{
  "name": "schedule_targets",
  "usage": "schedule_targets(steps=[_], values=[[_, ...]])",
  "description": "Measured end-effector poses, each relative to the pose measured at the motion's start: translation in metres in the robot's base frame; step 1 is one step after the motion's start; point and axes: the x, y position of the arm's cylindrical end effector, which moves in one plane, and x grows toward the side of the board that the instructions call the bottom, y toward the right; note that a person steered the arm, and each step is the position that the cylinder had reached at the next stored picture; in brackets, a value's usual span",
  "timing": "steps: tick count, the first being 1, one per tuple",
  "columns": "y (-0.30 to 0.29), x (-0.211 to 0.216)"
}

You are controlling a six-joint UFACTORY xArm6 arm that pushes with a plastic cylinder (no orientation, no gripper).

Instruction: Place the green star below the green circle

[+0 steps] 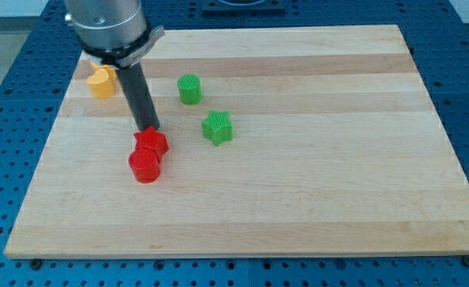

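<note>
The green star [217,127] lies on the wooden board [314,159], left of the middle. The green circle [190,89] stands just above it and a little to the view's left, with a small gap between them. My tip [149,130] is at the end of the dark rod, at the top edge of the red star [151,143], to the view's left of the green star. It is apart from both green blocks.
A red circle [145,167] touches the red star from below. A yellow-orange block [102,81] sits near the board's upper left edge, partly behind the arm. Blue perforated table surrounds the board.
</note>
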Motion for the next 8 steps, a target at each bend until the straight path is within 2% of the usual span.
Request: schedule_targets(steps=[2,3,4,5,8], values=[[0.067,-0.031],[0.140,-0.026],[0.182,0.015],[0.175,0.028],[0.126,-0.007]])
